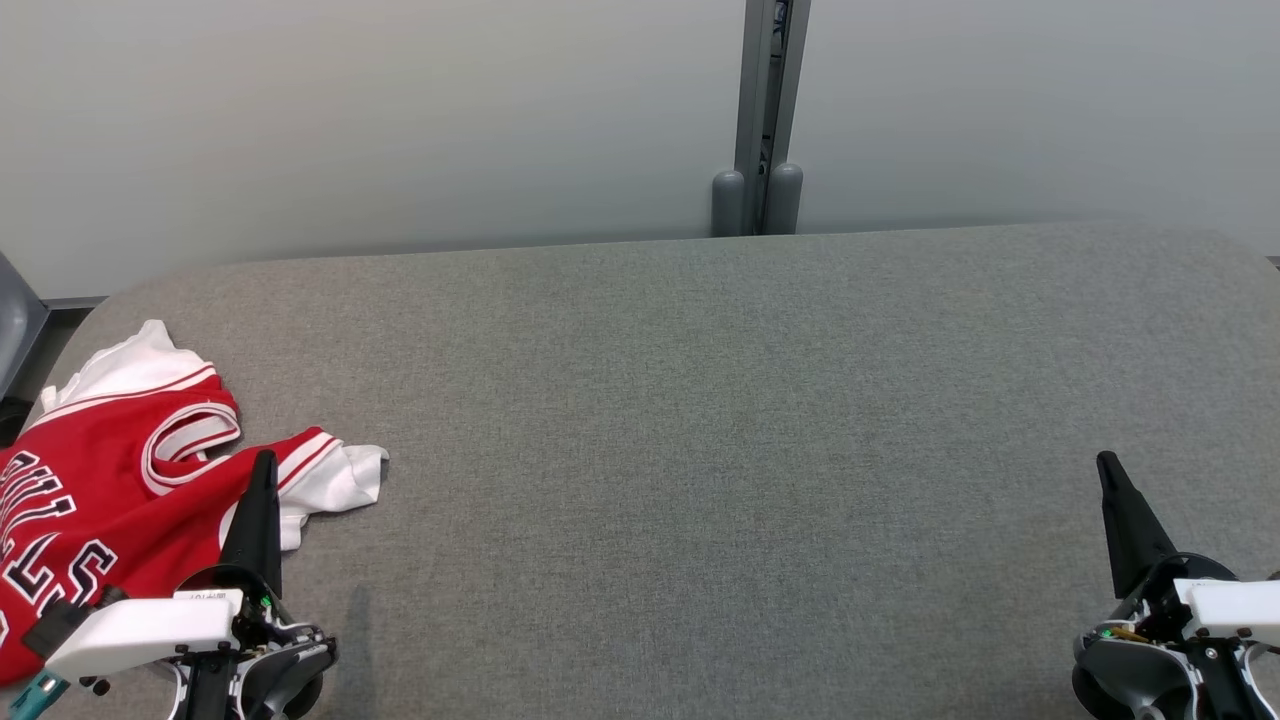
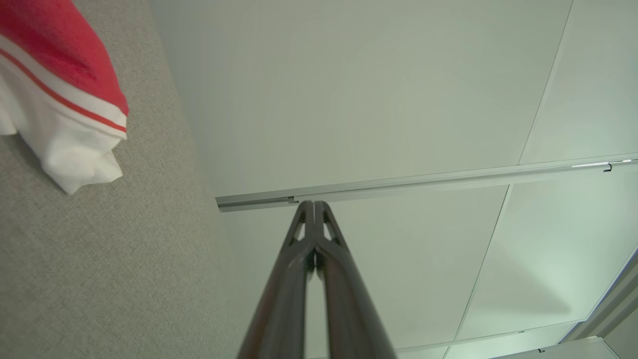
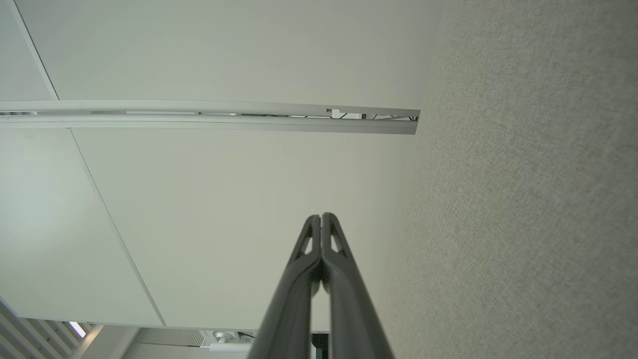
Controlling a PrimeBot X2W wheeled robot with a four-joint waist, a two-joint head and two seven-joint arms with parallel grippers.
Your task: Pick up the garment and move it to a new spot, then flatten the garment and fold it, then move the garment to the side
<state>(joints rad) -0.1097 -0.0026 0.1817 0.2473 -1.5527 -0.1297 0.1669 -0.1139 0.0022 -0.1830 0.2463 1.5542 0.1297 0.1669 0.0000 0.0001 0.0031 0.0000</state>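
Grey fabric table (image 1: pixel 700 400), pale wall panels (image 1: pixel 400 110).

Garment (image 1: pixel 110 470), partly beyond the left edge

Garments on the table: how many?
1. A red-and-white jersey lies crumpled at the table's near-left corner; its lower part runs off frame, so more could be hidden.

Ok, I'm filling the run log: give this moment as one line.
red basketball jersey: crumpled, left end of grey table | left gripper: shut, empty, by jersey | right gripper: shut, empty
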